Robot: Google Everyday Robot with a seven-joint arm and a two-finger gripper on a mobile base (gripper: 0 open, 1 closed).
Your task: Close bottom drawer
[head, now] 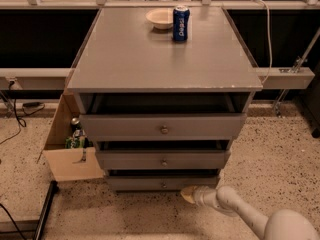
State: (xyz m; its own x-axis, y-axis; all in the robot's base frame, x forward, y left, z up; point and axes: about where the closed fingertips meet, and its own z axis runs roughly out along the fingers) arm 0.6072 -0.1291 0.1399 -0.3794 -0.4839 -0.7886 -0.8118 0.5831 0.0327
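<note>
The grey cabinet (pixel 165 54) has three drawers, all pulled out a little. The bottom drawer (pixel 140 183) is the slimmest, with a small round metal knob (pixel 163 185), and stands slightly open with a dark gap above its front. My gripper (pixel 188 194) is low at the floor, just in front of the bottom drawer's front panel, right of the knob. The white arm (pixel 240 211) reaches in from the lower right. Whether the tip touches the panel I cannot tell.
A blue soda can (pixel 181 22) and a white bowl (pixel 160 18) stand at the back of the cabinet top. An open cardboard box (pixel 67 144) with cans and bottles sits on the floor at the cabinet's left. A black pole (pixel 45 211) lies at lower left. Cables run along the floor at left.
</note>
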